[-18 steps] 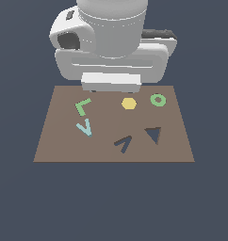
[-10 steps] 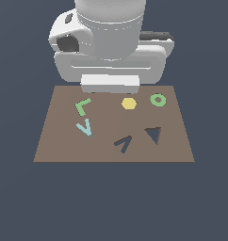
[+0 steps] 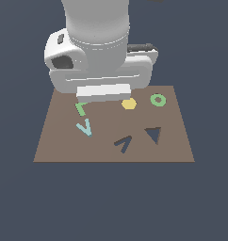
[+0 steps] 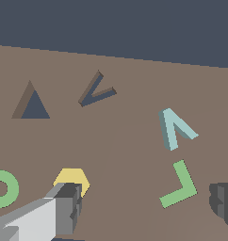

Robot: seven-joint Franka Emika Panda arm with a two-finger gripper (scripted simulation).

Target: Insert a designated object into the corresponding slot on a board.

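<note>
The pale teal chevron piece [image 3: 84,127] [image 4: 169,132] lies flat on the brown board [image 3: 106,127] [image 4: 125,150], toward the exterior view's left. The dark chevron slot [image 3: 123,143] [image 4: 90,88] is near the board's front middle and holds nothing. My gripper [image 3: 103,92] [image 4: 144,204] hangs over the board's far edge, apart from the teal piece. It is open, with its fingers [image 4: 66,207] wide apart and nothing held. In the exterior view the hand's body hides the fingertips.
A green L-shaped piece [image 3: 81,109] [image 4: 185,181] lies on the board below the gripper, just beyond the teal piece. A yellow hexagon [image 3: 129,104] [image 4: 73,178], a green ring [image 3: 158,100] [image 4: 12,188] and a dark triangle cutout [image 3: 153,134] [image 4: 33,106] are also on the board.
The arm has come lower and a little toward the exterior view's left, and now covers the far end of the green L. No piece on the board has moved.
</note>
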